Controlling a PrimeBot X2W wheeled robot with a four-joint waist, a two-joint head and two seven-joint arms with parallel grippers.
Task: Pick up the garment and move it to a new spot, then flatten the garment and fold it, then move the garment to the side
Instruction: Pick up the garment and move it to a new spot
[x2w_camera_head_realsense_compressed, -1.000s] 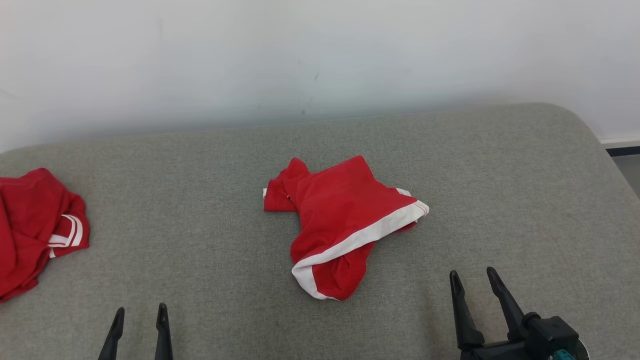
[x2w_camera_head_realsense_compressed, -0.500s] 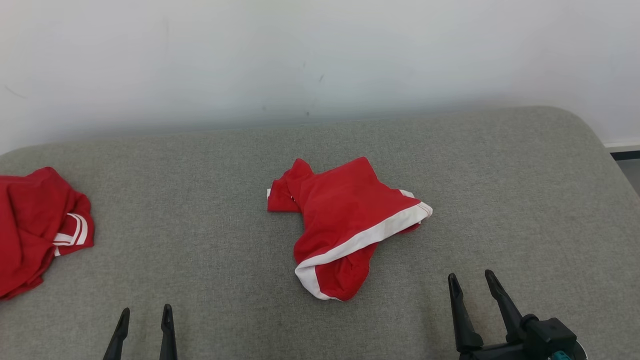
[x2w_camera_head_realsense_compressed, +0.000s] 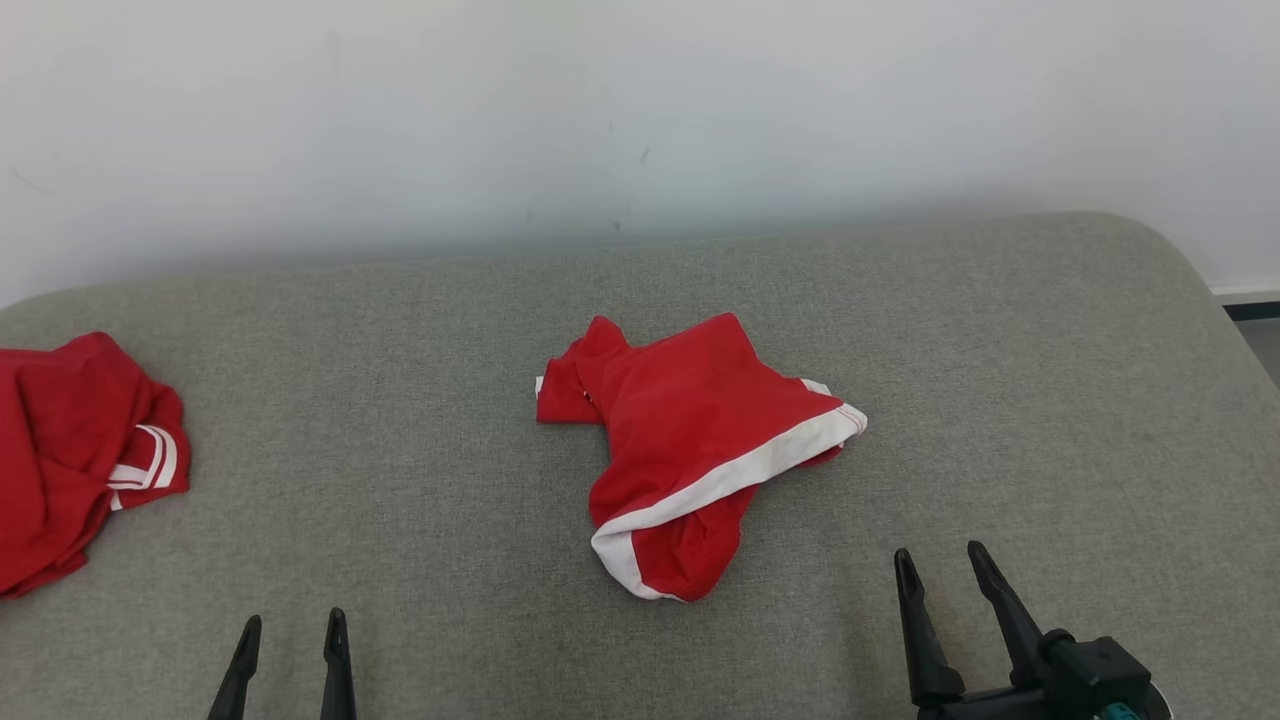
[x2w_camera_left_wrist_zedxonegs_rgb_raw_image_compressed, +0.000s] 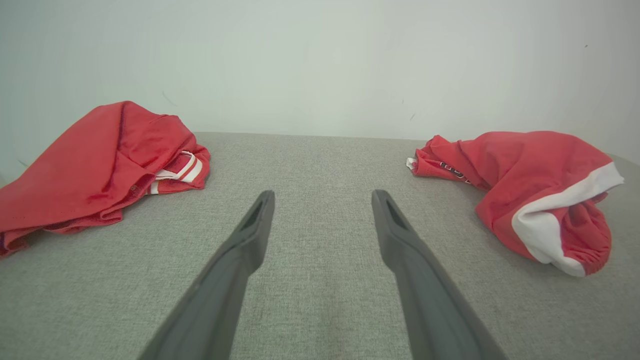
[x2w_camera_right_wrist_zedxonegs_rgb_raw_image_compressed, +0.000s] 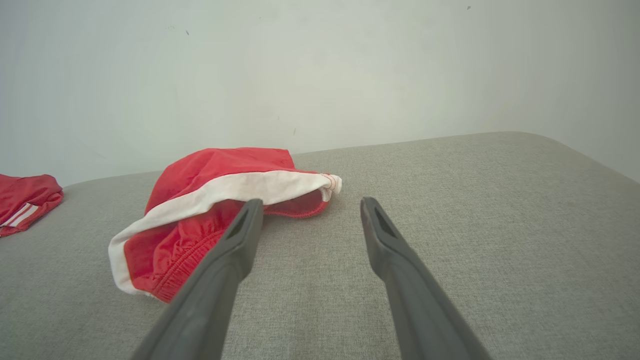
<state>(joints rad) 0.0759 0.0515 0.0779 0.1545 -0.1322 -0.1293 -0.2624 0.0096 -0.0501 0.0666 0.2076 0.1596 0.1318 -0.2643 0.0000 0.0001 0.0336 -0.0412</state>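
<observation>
A crumpled red garment (x2w_camera_head_realsense_compressed: 690, 440) with a white band lies in the middle of the grey cushioned surface (x2w_camera_head_realsense_compressed: 420, 480); it sits at the right of the left wrist view (x2w_camera_left_wrist_zedxonegs_rgb_raw_image_compressed: 530, 190) and left of centre in the right wrist view (x2w_camera_right_wrist_zedxonegs_rgb_raw_image_compressed: 215, 200). My left gripper (x2w_camera_head_realsense_compressed: 291, 630) is open at the lower left, well short of the garment, its jaws over bare fabric (x2w_camera_left_wrist_zedxonegs_rgb_raw_image_compressed: 322, 197). Open too, my right gripper (x2w_camera_head_realsense_compressed: 939, 565) hovers at the lower right, just right of the garment's near end (x2w_camera_right_wrist_zedxonegs_rgb_raw_image_compressed: 310, 207). Nothing is held.
A second red garment with white stripes (x2w_camera_head_realsense_compressed: 70, 450) lies bunched at the far left edge (x2w_camera_left_wrist_zedxonegs_rgb_raw_image_compressed: 100, 160). A pale wall (x2w_camera_head_realsense_compressed: 640, 120) rises right behind the surface. The surface's rounded right corner (x2w_camera_head_realsense_compressed: 1170, 260) drops off to a floor strip.
The whole head view has shifted slightly, so the camera moved. The garments lie as before and both grippers stay open in about the same places.
</observation>
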